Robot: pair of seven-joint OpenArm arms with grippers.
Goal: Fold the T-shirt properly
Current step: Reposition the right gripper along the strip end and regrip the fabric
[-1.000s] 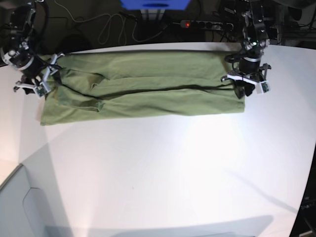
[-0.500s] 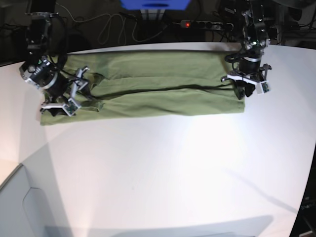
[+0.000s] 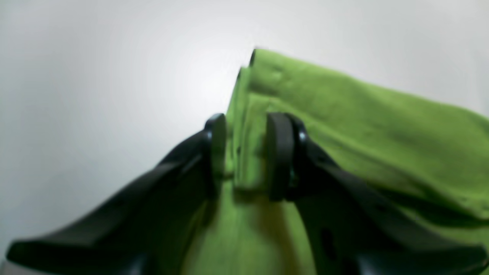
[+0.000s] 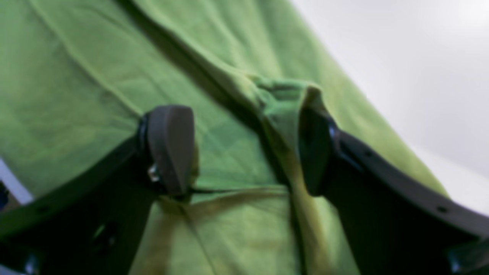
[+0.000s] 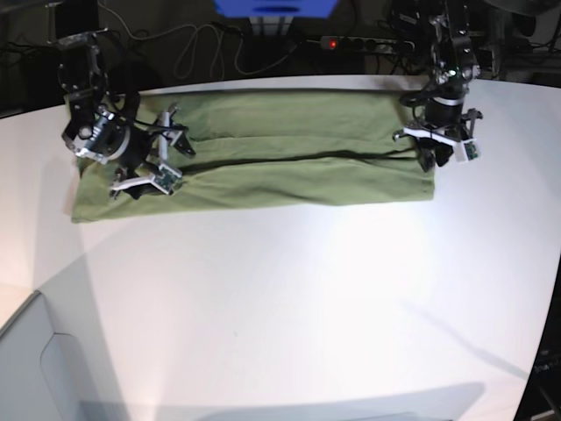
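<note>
The olive-green T-shirt lies as a long folded band across the far half of the white table. My left gripper is at the band's right end. In the left wrist view this gripper is part open over a stacked edge of the T-shirt. My right gripper hovers over the band's left part, near the sleeve. Seen from the right wrist, it stands wide open over the T-shirt, with a bunched ridge of cloth lying against one finger.
Behind the table's far edge lie a black power strip with a red light, loose cables and a blue object. A grey surface sits at the lower left corner.
My right arm has moved from the band's left end inward over the cloth, and its jaws have widened. The left gripper has stayed part open and barely shifted.
</note>
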